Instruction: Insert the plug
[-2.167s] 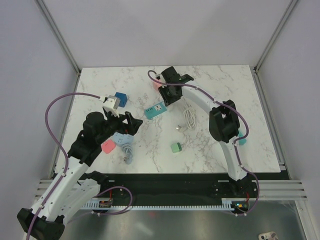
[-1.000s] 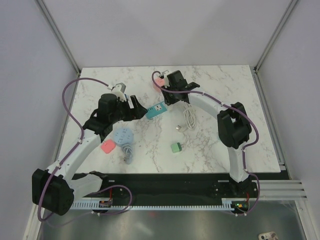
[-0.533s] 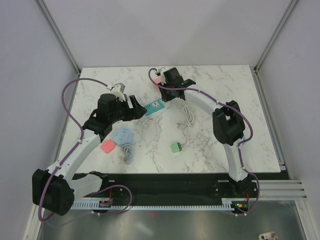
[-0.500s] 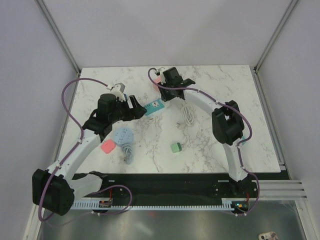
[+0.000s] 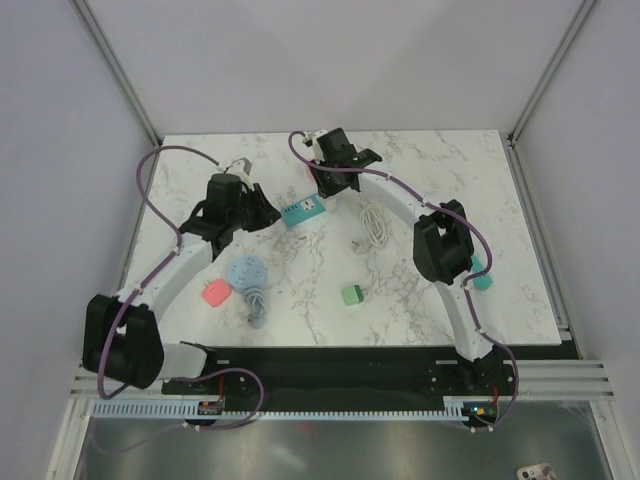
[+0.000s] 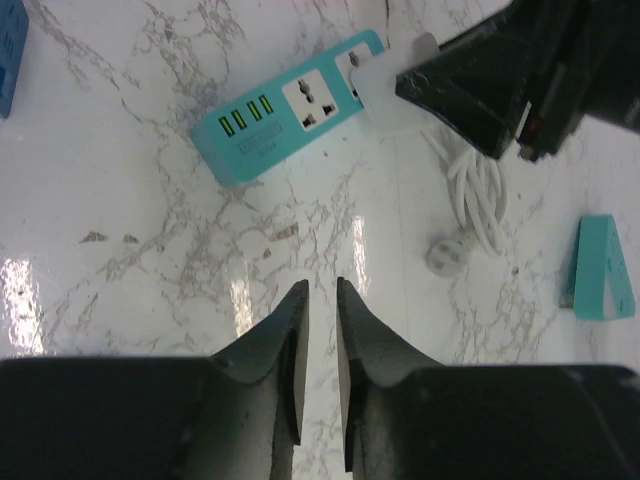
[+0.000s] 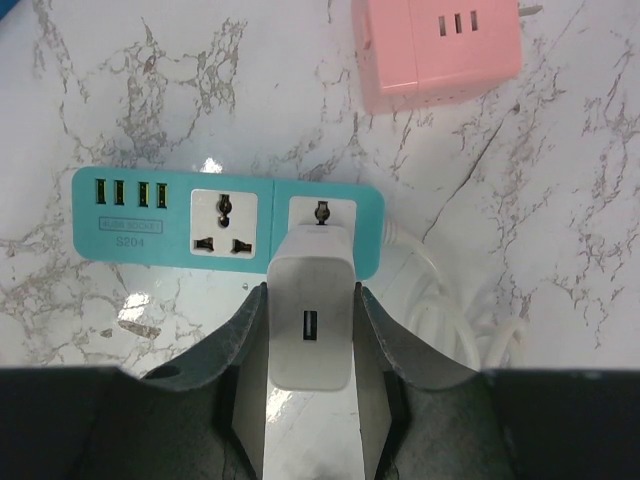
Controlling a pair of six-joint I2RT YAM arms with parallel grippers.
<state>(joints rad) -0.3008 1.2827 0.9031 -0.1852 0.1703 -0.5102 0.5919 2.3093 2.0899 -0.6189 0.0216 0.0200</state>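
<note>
Where the top view shows only a black wrist crowding over the teal power strip [image 5: 303, 209], the right wrist camera gives the detail. The right gripper [image 7: 310, 290] is clamped on a white plug [image 7: 310, 335], one finger on each flat side. The plug's nose overlaps the strip's end socket, beside where the white cable [image 7: 470, 320] leaves it. That socket's top pin hole shows just above the plug (whether the prongs are seated cannot be told). The middle socket and four USB ports lie bare to the left. A pink adapter [image 7: 440, 45] lies beyond the strip, apart from it.

From the left wrist camera the strip appears tilted, the plug at its far end and the right gripper's dark body behind it. The left gripper [image 6: 320, 290] hangs over the marble table [image 6: 150, 260] near the strip, its fingers drawn almost together around nothing. A teal wedge [image 6: 600, 270] shows at that view's right edge. Overhead, a round pale-blue outlet [image 5: 246, 272], a pink block [image 5: 213, 293] and a green cube [image 5: 352, 295] lie nearer the bases, well apart from the strip.
</note>
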